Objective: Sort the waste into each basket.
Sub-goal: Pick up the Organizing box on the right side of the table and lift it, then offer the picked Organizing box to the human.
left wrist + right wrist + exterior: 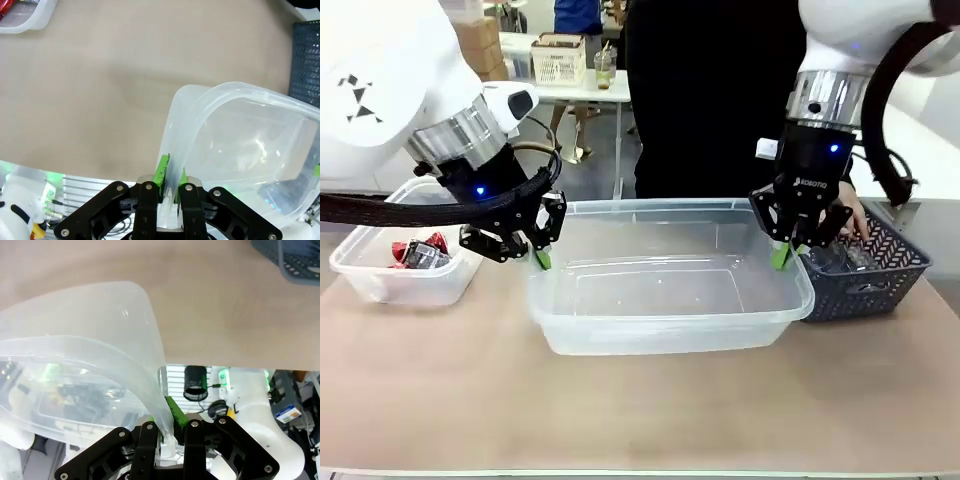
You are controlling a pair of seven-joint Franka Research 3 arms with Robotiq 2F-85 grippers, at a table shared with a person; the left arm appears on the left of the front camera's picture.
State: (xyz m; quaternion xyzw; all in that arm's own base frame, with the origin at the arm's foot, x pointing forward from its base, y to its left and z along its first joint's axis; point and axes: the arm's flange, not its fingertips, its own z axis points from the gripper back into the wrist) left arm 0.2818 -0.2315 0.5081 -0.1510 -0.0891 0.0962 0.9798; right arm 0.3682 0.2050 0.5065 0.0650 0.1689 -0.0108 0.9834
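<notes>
A large clear tub (665,330) is held up over the table with nothing inside. My left gripper (542,258) is shut on its left rim, which shows pinched between the green pads (162,170) in the left wrist view. My right gripper (782,256) is shut on the right rim (160,400) of the same tub (245,145). A smaller clear tub (405,275) at the far left holds red-and-silver cans (417,252). Clear plastic bottles (840,260) lie in the dark grey basket (865,285) at the right.
A person in black stands across the table, a hand (855,215) resting by the dark basket. Bare tan tabletop (640,410) lies in front of the big tub. The dark basket's corner (290,260) shows in the right wrist view.
</notes>
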